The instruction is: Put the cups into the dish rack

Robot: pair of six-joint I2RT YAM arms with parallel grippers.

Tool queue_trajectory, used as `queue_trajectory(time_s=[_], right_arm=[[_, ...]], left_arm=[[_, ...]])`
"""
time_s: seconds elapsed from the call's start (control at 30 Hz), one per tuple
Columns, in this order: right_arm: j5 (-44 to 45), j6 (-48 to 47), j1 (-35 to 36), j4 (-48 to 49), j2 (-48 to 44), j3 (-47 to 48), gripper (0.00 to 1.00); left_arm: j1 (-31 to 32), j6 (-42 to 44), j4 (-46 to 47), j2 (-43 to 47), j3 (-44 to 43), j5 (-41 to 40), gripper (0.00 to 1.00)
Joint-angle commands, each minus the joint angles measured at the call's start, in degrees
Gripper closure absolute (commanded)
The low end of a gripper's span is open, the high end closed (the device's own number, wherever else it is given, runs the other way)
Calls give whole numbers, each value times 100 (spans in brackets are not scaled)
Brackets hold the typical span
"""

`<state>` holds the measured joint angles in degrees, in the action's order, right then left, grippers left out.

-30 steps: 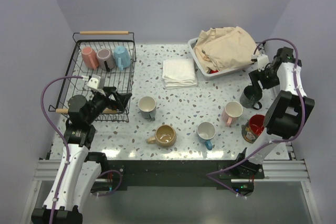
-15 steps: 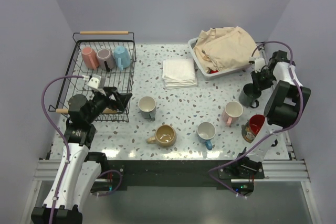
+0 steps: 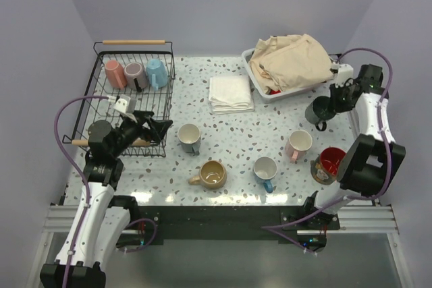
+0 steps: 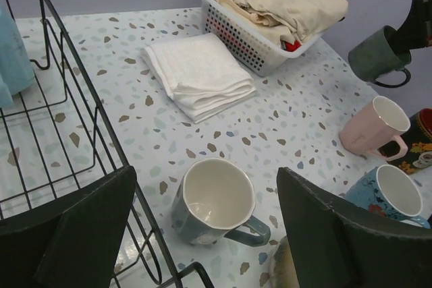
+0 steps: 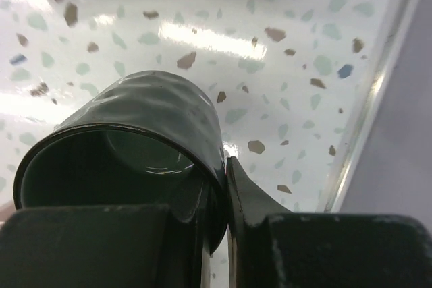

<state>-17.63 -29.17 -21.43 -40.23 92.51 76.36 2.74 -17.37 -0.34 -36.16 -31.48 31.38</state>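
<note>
My right gripper is shut on the rim of a dark green cup, one finger inside it and one outside. That cup hangs tilted above the table's right side. My left gripper is held open over the dish rack's right side, pointing toward a grey-blue cup on the table just beyond it. In the rack lie a pink, a mauve and a light blue cup. On the table stand a tan, a blue-handled, a pale pink and a red-lined dark cup.
A white tub heaped with beige cloth stands at the back right, close behind the lifted cup. A folded white towel lies mid-back. The table's right edge runs just beside the right arm.
My right gripper has shut on the dark green cup's rim and lifted it off the table, tilting it and carrying it toward the tub. The left arm has stayed still.
</note>
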Motion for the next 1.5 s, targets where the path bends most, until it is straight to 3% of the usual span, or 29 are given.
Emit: queue_trajectory(time_s=[0.0,0.23,0.33,0.53,0.7,0.93,1.17,1.47], right_arm=[[-662,1096,-1,815,-970,-7,100],[-2164,2476,-1,973,-1595,90,100],[-2815,3188,173,1227,-1719,55,100],[-3114,4023,1166,1815,-2061,72,100],[-3528,5446,1826,3201,-2299,-103,100],[-3730,7002,2696,4689,-2316,-358,100],[-3836,8487,2872,6656,-2474,-1105,100],[-3660,8858,3092,7801,-2650,-1800,100]], left_arm=[[-2,-635,377,-22,-558,535,10],[287,-2505,1316,-295,-894,1152,11],[972,-3094,1869,-478,-939,845,11],[2440,-4186,3329,-1347,-842,37,11],[3486,-4617,4267,-2165,-1052,-754,10],[4505,-4706,4665,-3536,-1886,-1371,10],[4911,-4671,5077,-4065,-2363,-2038,13],[5052,-4829,5658,-4294,-2467,-2733,31]])
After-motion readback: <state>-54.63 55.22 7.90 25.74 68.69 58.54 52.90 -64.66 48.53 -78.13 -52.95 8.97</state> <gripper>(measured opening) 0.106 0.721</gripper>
